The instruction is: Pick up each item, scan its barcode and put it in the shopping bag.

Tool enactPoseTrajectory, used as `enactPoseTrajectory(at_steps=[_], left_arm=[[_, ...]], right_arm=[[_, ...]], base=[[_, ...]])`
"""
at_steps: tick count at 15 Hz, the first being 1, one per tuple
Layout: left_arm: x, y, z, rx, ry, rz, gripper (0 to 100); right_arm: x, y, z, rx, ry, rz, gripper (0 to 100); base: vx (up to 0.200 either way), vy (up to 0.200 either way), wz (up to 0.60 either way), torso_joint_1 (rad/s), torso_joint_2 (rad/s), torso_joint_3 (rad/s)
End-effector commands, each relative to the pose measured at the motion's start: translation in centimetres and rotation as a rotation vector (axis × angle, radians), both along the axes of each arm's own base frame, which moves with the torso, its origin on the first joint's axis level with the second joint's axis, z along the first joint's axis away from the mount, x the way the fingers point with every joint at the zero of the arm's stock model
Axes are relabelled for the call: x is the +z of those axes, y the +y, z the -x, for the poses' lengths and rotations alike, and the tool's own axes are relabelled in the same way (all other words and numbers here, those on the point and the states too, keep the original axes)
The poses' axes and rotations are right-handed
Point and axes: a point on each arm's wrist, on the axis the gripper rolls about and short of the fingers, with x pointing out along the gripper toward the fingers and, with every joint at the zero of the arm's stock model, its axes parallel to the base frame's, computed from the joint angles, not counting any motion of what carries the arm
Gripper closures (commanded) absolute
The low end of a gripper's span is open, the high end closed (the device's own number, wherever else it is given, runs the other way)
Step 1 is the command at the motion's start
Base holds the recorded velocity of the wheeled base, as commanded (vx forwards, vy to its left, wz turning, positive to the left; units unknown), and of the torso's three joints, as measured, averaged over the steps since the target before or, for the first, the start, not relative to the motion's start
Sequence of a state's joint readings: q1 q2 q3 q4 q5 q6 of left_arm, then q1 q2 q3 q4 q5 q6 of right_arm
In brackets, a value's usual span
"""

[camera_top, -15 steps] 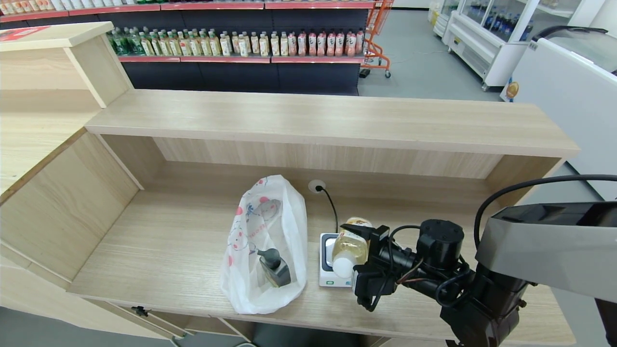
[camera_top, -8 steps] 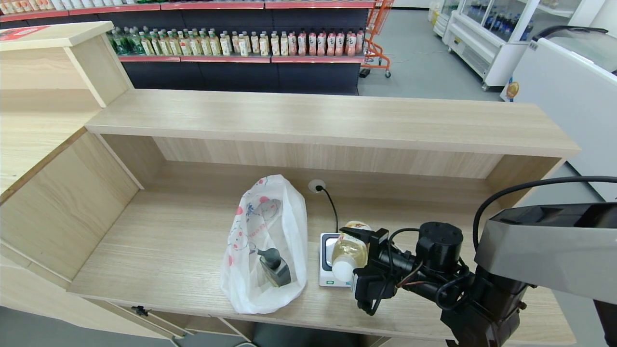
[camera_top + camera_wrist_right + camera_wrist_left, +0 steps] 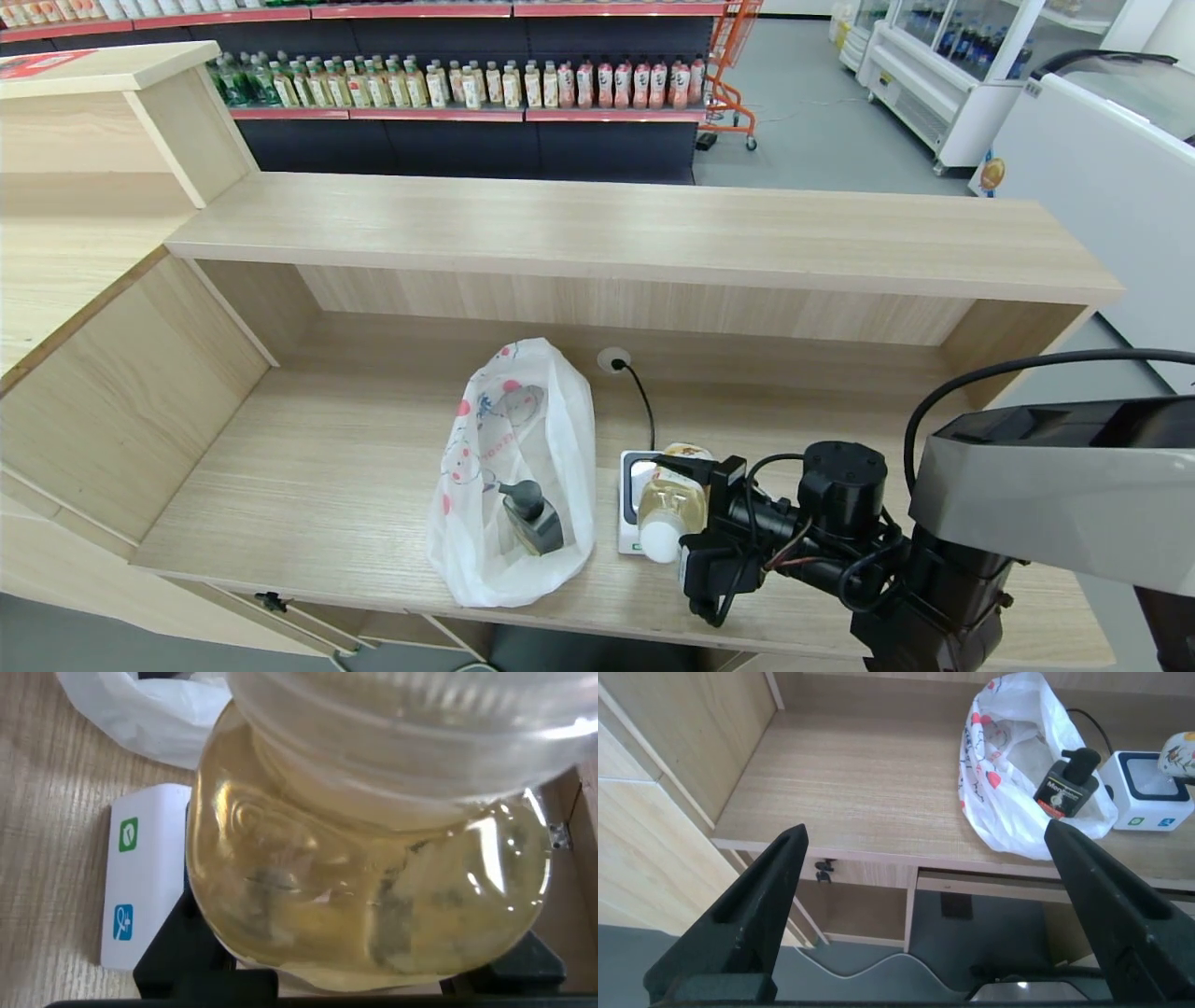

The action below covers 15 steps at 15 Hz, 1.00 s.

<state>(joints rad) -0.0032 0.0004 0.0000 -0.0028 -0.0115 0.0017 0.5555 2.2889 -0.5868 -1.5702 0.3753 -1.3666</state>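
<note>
My right gripper (image 3: 689, 509) is shut on a clear bottle of yellowish liquid (image 3: 670, 493) with a white cap, lying sideways just above the white barcode scanner (image 3: 632, 537). In the right wrist view the bottle (image 3: 374, 887) is close up, with the scanner (image 3: 140, 891) beneath it. The white printed shopping bag (image 3: 515, 467) lies open on the counter left of the scanner, with a dark pump bottle (image 3: 532, 523) inside. My left gripper (image 3: 924, 835) hangs open, above and in front of the counter's front edge, and from there I see the bag (image 3: 1013, 775) and the dark bottle (image 3: 1067, 786).
A black cable (image 3: 644, 401) runs from the scanner to a grommet (image 3: 613, 359) at the back of the wooden counter (image 3: 308, 476). A raised ledge (image 3: 635, 233) overhangs the back, and a wooden side wall (image 3: 131, 392) closes the left. Shelves of drinks stand behind.
My right gripper has lowered the bottle and carried it slightly left, closer onto the scanner. The bag and the dark bottle have not moved.
</note>
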Motion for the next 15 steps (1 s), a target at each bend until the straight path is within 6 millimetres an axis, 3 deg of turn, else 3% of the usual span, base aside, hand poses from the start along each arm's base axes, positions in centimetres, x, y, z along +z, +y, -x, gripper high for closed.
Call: enactPoseTrajectory(at_steps=[1,3,6,7,9,15], left_arm=[[0.0,0.0,0.0,0.001,-0.001,0.000,0],[0.0,0.0,0.0,0.001,-0.001,0.000,0],[0.0,0.0,0.0,0.001,-0.001,0.000,0],[0.0,0.0,0.0,0.001,-0.001,0.000,0],[0.0,0.0,0.0,0.001,-0.001,0.000,0],[0.0,0.0,0.0,0.001,-0.001,0.000,0]], right_arm=[[-0.3,0.2,0.2,0.006,0.009,0.004,100],[-0.7,1.0,0.5,0.028,0.023,0.003,100],[-0.7,4.5,0.9,0.093,0.010,-0.044,100],[-0.6,4.7,1.0,0.077,0.005,-0.045,100],[-0.6,4.1,0.9,-0.006,0.007,-0.033,100],[-0.8,3.1,0.6,-0.035,0.018,-0.018,100]], base=[[0.000,0.000,0.00,0.000,0.00,0.000],[0.000,0.000,0.00,0.000,0.00,0.000],[0.000,0.000,0.00,0.000,0.00,0.000],[0.000,0.000,0.00,0.000,0.00,0.000],[0.000,0.000,0.00,0.000,0.00,0.000],[0.000,0.000,0.00,0.000,0.00,0.000]])
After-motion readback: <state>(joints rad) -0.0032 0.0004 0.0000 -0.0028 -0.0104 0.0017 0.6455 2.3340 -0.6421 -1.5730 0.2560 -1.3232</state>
